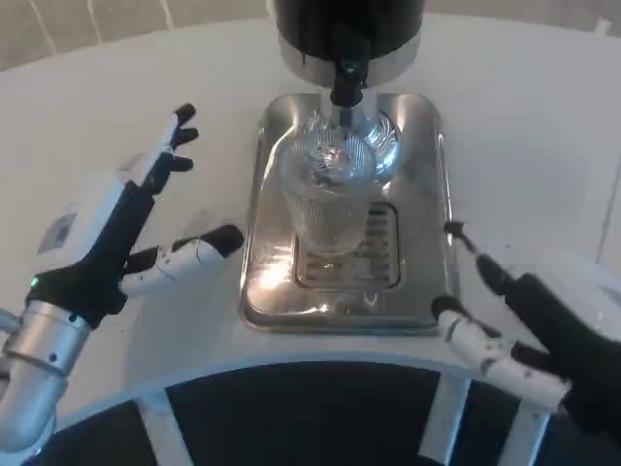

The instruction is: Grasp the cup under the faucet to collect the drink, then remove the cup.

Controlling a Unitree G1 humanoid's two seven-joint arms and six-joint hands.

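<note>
The left hand [116, 233] waits left of the tray, fingers spread, holding nothing. The right hand [514, 320], near right, is likewise open and empty. Between them the ribbed clear glass cup [328, 199] stands on the shiny steel drip tray [417, 291], directly under the black faucet [346, 78], placed to catch the drink.

The dispenser [349, 34] is cut off by the top edge, so just its bottom shows. The right hand [529, 320] runs off the right edge. The left arm [34, 374] is cut off at the near left corner.
</note>
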